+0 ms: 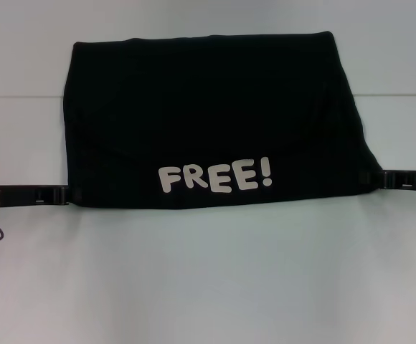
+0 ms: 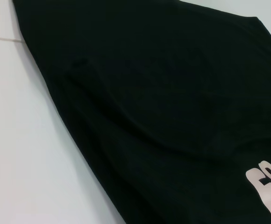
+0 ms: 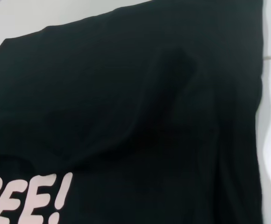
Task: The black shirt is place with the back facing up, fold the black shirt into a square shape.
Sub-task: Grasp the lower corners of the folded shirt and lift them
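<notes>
Head view: black shirt [image 1: 215,118] lies folded on white table [image 1: 208,287], white "FREE!" print [image 1: 215,177] along its near edge. My left gripper [image 1: 66,194] sits at shirt's near left corner, my right gripper [image 1: 369,176] at near right corner; grip state of both hidden, cannot tell.

Left wrist view: shirt [image 2: 163,107] fills most of frame, soft creases, part of print [image 2: 266,189] visible.

Right wrist view: shirt [image 3: 126,107] wrinkled, print [image 3: 28,198] partly visible.

matt black cloth shirt [image 1: 208,107] with smooth pale "FREE!" print [image 1: 215,177], smooth white table [image 1: 208,287]
</notes>
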Tool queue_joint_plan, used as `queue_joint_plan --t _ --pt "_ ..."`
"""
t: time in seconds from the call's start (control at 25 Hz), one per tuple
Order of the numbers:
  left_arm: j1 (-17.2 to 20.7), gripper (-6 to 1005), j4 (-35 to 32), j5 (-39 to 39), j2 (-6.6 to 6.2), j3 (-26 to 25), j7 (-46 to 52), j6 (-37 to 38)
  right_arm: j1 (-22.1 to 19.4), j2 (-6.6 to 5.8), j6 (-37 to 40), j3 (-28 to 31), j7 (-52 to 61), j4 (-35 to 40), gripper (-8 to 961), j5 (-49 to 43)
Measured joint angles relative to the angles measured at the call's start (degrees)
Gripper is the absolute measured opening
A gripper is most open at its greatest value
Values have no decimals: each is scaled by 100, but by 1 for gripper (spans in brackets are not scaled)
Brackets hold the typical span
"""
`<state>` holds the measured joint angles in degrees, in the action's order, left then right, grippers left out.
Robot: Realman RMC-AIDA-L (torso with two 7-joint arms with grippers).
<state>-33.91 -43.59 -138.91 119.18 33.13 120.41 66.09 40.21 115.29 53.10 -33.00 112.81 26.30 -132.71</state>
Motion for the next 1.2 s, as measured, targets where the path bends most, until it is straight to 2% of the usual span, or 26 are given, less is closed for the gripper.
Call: queue_joint_plan --t 0.12,0.32,0.56,0.68,0.72,0.84,1.04,1.2 --pt "6 6 0 4 7 0 0 0 -26 -4 3 2 1 6 318 0" --pt "8 6 7 4 17 -7 0 2 -81 -14 58 18 -3 20 83 1" --pt "40 5 -100 3 3 -43 0 320 -310 -29 537 76 -55 310 3 70" --pt "144 5 -302 29 -11 -72 0 587 -571 -30 1030 86 -72 616 3 170" --pt "288 5 -570 67 -7 -96 0 844 -676 -31 1221 89 -82 723 3 211" --pt "408 5 -751 73 -12 -180 -5 1169 -1013 -31 1834 112 -198 1003 3 348" --pt "497 5 -835 22 -120 -784 -359 2321 -1539 -38 2739 358 -592 1276 4 467" --pt "585 5 -859 -40 -191 -983 -558 3088 -1876 -115 3375 663 -922 1351 4 453"
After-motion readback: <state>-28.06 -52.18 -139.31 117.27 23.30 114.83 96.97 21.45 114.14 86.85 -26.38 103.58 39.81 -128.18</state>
